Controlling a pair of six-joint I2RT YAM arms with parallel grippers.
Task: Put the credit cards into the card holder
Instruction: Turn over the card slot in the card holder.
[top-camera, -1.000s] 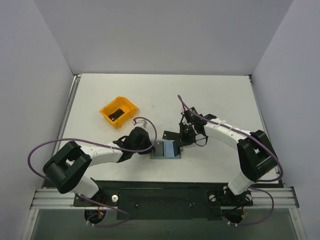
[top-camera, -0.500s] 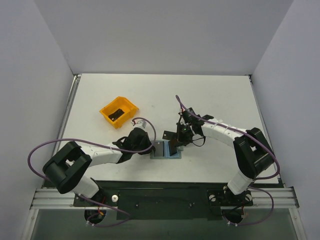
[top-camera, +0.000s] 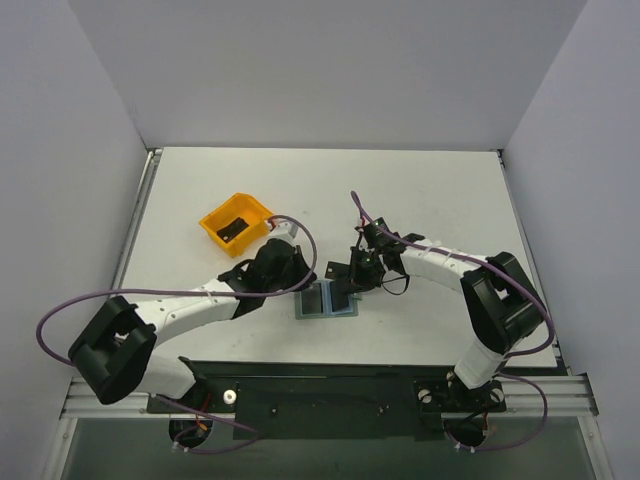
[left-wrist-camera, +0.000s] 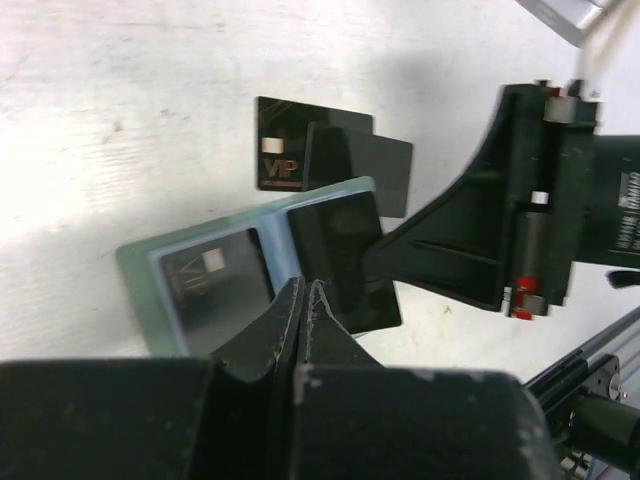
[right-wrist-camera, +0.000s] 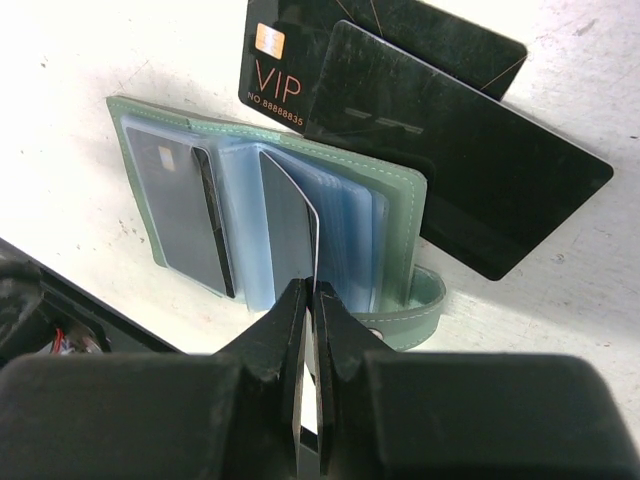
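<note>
From above, the open card holder (top-camera: 322, 303) lies on the table (top-camera: 430, 190) between the left gripper (top-camera: 300, 285) and the right gripper (top-camera: 347, 284), with an orange bin (top-camera: 212, 228) well apart

Left wrist: its jaws are pressed together over the holder, nothing visible between them

Right wrist: its jaws pinch a credit card (right-wrist-camera: 288, 225) on edge among the holder's sleeves, with two loose cards (right-wrist-camera: 470, 190) just beyond

We record a white table (top-camera: 430, 190). Lying directly on it:
- an orange bin (top-camera: 262, 210), far left
- the green card holder (right-wrist-camera: 405, 230), open flat near the front edge
- two black credit cards (right-wrist-camera: 470, 190), overlapping each other just beyond the holder, whose far edge covers theirs
</note>
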